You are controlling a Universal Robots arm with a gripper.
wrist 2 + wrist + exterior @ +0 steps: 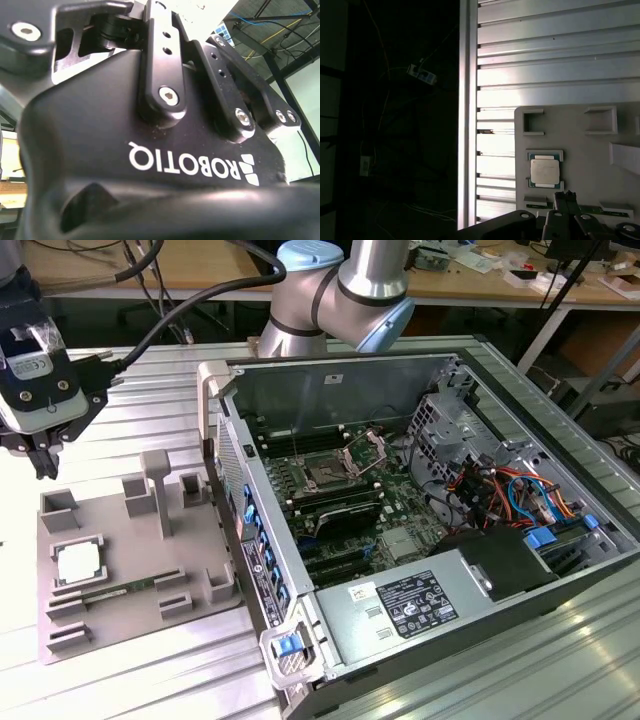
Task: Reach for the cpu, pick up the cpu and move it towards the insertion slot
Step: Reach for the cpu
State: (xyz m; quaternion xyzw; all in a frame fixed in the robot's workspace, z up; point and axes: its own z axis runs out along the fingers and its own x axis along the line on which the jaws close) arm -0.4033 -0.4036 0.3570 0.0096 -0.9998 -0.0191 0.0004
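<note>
The gripper (45,460) hovers above a corner of the plate (120,540); it is fully shut. The cpu (78,562) lies flat in its plate pocket, apart.

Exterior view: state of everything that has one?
cpu: seated in its fixture plate nest, ungripped.
insertion slot: retention bracket raised, open.
gripper: above the plate, clear of the cpu.
computer case: side open.
memory stick: lying in its plate groove.
</note>
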